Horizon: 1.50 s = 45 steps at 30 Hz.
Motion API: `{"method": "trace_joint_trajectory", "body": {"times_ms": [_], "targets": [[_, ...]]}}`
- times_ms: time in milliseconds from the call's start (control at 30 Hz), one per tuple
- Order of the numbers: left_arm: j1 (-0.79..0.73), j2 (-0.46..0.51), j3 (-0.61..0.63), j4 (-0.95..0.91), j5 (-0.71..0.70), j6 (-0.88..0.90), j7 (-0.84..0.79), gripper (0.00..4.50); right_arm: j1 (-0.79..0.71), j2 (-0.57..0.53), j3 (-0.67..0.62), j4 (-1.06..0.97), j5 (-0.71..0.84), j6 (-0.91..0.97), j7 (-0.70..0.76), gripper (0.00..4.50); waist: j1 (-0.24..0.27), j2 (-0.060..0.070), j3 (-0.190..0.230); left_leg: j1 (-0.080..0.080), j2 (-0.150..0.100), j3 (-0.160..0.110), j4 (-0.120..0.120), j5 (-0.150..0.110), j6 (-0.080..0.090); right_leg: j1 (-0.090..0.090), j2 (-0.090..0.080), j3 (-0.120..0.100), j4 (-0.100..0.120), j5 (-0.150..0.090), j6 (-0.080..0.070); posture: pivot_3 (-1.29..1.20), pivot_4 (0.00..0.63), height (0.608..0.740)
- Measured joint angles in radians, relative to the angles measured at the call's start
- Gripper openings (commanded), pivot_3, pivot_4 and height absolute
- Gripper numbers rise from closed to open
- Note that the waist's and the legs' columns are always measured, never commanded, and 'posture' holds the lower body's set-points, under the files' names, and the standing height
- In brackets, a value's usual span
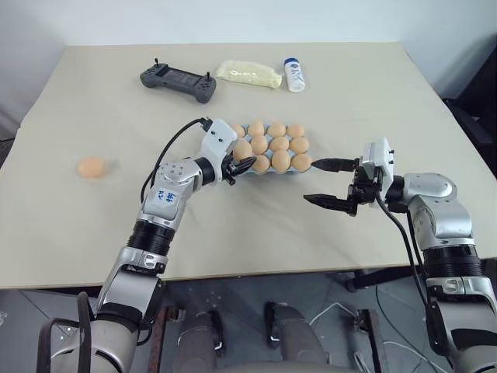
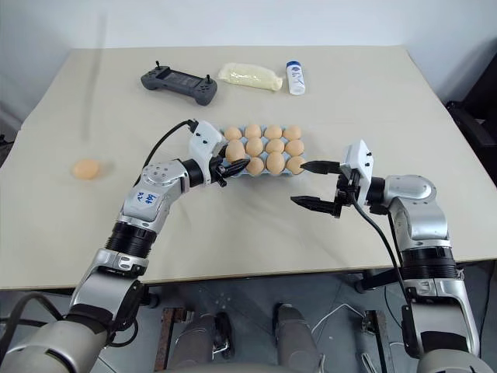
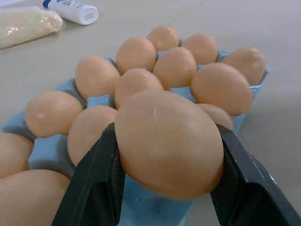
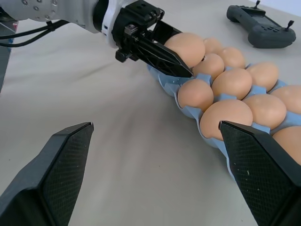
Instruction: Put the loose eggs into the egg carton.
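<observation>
The light blue egg carton point(image 3: 47, 153) lies mid-table, most of its cups filled with tan eggs. My left gripper point(image 1: 241, 165) hovers at the carton's left end, opening around an egg point(image 3: 169, 141) that sits between its two black fingers in an end cup. The right wrist view shows that egg point(image 4: 186, 47) in the carton's end cup. A loose egg point(image 1: 92, 166) rests alone on the table far to the left. My right gripper point(image 1: 312, 182) stands open and holds nothing, level, just off the carton's right end.
At the back of the table lie a black game controller point(image 1: 177, 80), a bag of pale grains point(image 1: 248, 73) and a white bottle with a blue cap point(image 1: 293, 74). The table's front edge runs just below both arms.
</observation>
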Motion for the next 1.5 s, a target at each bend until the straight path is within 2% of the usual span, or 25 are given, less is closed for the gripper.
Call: {"method": "trace_joint_trajectory", "body": {"times_ms": [167, 300, 467, 633, 767, 900, 1067, 1300, 1500], "targets": [[-0.009, -0.007, 0.006, 0.021, 0.003, -0.009, 0.004, 4.48, 0.007, -0.001, -0.001, -0.019, 0.007, 0.001, -0.006, 4.50, 0.000, 0.000, 0.000, 0.000, 0.000, 0.000, 0.000, 0.000, 0.000, 0.000, 0.000, 0.000, 0.000, 0.000, 0.000, 0.00, 0.150, 0.740], [-0.009, -0.001, 0.010, 0.011, 0.003, 0.005, -0.001, 4.48, 0.007, -0.001, -0.001, -0.022, 0.009, 0.001, -0.008, 4.50, -0.001, 0.000, 0.000, 0.000, 0.000, 0.000, 0.000, 0.000, 0.000, 0.000, 0.000, 0.000, 0.001, 0.000, 0.000, 0.00, 0.150, 0.740], [0.006, 0.038, 0.033, -0.110, 0.001, 0.046, 0.000, 4.48, 0.000, -0.001, -0.001, -0.014, 0.008, 0.000, -0.004, 4.50, -0.002, 0.000, 0.000, 0.000, 0.000, 0.000, -0.001, 0.000, 0.000, 0.000, 0.001, 0.000, 0.000, 0.000, 0.000, 0.00, 0.150, 0.740], [0.075, 0.089, 0.166, -0.304, -0.021, 0.067, 0.069, 4.48, -0.029, -0.001, 0.000, 0.019, 0.008, -0.005, 0.007, 4.50, -0.005, 0.000, 0.000, 0.000, 0.001, 0.000, -0.001, 0.000, 0.000, 0.000, 0.001, 0.001, 0.001, 0.000, 0.000, 0.00, 0.150, 0.740], [0.216, 0.169, 0.277, -0.451, -0.038, 0.120, 0.100, 4.48, -0.053, 0.003, 0.003, 0.057, 0.005, -0.025, 0.027, 4.50, -0.005, 0.000, 0.000, 0.001, 0.002, 0.000, -0.001, 0.002, -0.002, 0.000, 0.002, 0.000, 0.002, 0.000, 0.000, 0.00, 0.150, 0.740], [0.375, 0.197, 0.404, -0.567, -0.060, 0.178, 0.153, 4.48, -0.092, 0.018, 0.010, 0.104, 0.001, -0.047, 0.050, 4.50, -0.004, 0.000, 0.000, 0.000, 0.004, 0.000, 0.000, 0.001, -0.001, 0.000, 0.000, 0.000, 0.002, 0.000, 0.000, 0.00, 0.150, 0.740], [0.614, 0.168, 0.551, -0.732, -0.126, 0.204, 0.185, 4.48, -0.140, 0.044, 0.028, 0.178, -0.010, -0.075, 0.086, 4.50, -0.006, 0.000, 0.000, 0.000, 0.006, 0.001, -0.002, 0.002, -0.002, 0.000, 0.000, 0.001, 0.000, 0.000, 0.000, 0.00, 0.150, 0.740], [0.815, 0.093, 0.738, -0.831, -0.169, 0.164, 0.277, 4.48, -0.208, 0.066, 0.043, 0.283, -0.031, -0.126, 0.119, 4.50, -0.008, 0.000, 0.000, 0.001, 0.006, 0.001, -0.001, 0.000, 0.000, 0.000, -0.001, 0.000, 0.000, -0.002, -0.003, 0.00, 0.150, 0.740], [0.865, 0.065, 0.755, -0.837, -0.182, 0.156, 0.327, 4.48, -0.235, 0.084, 0.047, 0.330, -0.040, -0.151, 0.134, 4.50, -0.009, 0.000, 0.000, 0.001, 0.006, 0.001, -0.002, 0.000, 0.000, 0.000, -0.001, 0.001, -0.001, -0.002, -0.005, 0.00, 0.150, 0.740]]}}
